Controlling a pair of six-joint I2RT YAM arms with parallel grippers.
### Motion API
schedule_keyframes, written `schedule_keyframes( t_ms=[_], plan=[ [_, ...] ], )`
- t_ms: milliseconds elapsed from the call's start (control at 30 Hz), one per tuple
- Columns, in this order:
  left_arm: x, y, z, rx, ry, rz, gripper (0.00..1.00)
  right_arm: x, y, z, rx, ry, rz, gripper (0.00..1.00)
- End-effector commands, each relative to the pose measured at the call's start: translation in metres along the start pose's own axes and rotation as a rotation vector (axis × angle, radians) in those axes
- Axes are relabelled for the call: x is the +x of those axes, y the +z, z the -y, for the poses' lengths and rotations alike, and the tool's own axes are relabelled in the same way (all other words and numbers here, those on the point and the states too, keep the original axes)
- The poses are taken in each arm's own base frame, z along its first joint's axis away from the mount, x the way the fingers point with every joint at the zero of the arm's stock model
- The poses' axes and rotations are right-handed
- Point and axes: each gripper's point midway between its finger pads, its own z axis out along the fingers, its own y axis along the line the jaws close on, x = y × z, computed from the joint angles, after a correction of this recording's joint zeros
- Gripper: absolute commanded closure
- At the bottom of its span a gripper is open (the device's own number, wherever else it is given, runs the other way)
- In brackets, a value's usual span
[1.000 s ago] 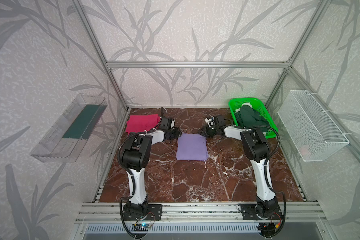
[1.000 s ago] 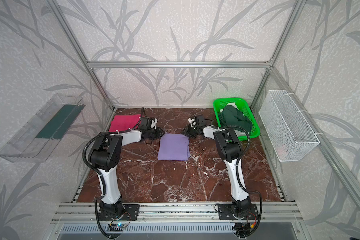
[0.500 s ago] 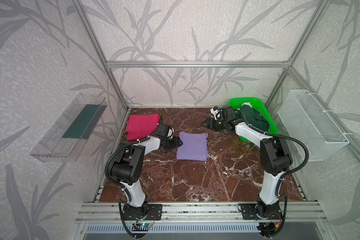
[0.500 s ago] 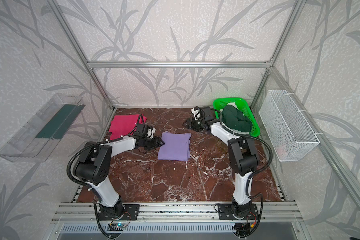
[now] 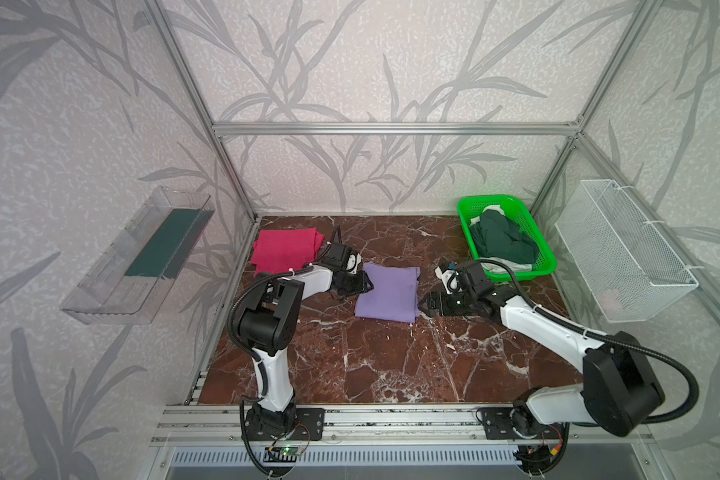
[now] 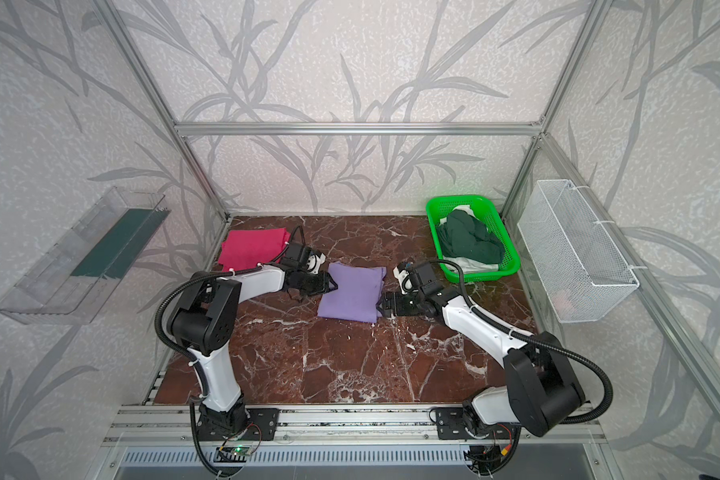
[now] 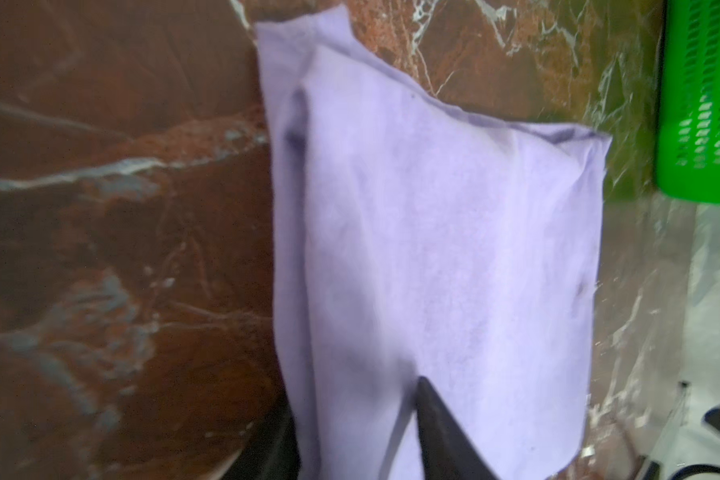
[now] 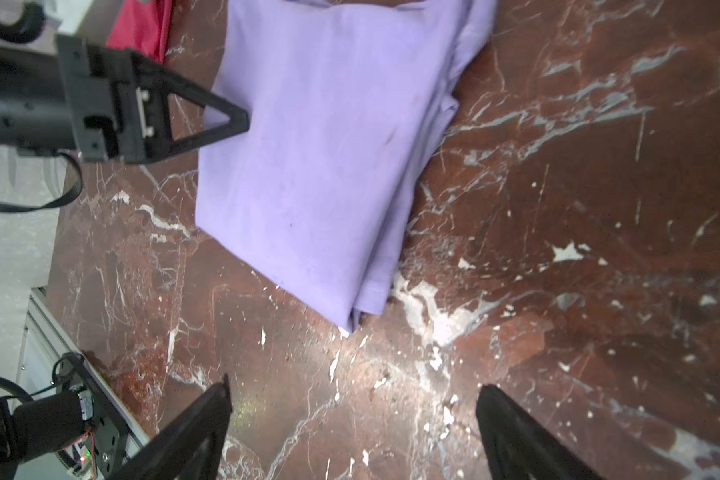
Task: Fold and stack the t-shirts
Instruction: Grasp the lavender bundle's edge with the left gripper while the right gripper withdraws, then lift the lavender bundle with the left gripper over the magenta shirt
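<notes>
Only the left wrist view shows the left pincer from inside. One finger is on the purple tee and the other is just off its edge. The gap is narrow with the cloth edge in it; we cannot tell if it grips. The right wrist view adds the right pincer, wide with nothing in it, over bare table. The tee's corner lies just ahead of it, and the left pincer is at the tee's far side.

In both top views we see the purple tee folded flat between the two pincers. The left pincer is at one side edge and the right pincer at the opposite corner. The red tee lies folded behind the left pincer, apart from the purple one. The basket with a green garment sits just behind the right pincer.

The left arm has its elbow up and forearm low. The right arm is stretched low from the front rail.

The table is brown marble and the walls are leaf-print. A wire bin hangs on the wall at the right pincer's side, and a clear tray at the left pincer's side.
</notes>
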Motion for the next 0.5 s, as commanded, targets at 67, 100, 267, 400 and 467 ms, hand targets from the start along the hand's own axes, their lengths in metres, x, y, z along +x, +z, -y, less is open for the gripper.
schedule_keyframes(
  t_ms=[67, 100, 267, 400, 467],
  plan=[
    [0.018, 0.011, -0.003, -0.084, 0.021, -0.105, 0.91, 0.011, -0.016, -0.027, 0.070, -0.133, 0.074, 0.02],
    [0.014, 0.007, 0.000, -0.090, 0.032, -0.107, 0.98, 0.013, -0.016, -0.032, 0.069, -0.148, 0.078, 0.01],
    [-0.014, -0.031, 0.002, -0.233, 0.105, -0.115, 1.00, 0.019, -0.015, -0.050, 0.075, -0.207, 0.132, 0.01],
    [-0.031, -0.066, -0.010, -0.399, 0.164, -0.137, 1.00, 0.018, -0.017, -0.062, 0.100, -0.268, 0.192, 0.01],
    [-0.040, -0.083, -0.021, -0.489, 0.188, -0.149, 1.00, 0.019, -0.015, -0.067, 0.089, -0.277, 0.196, 0.01]
  ],
)
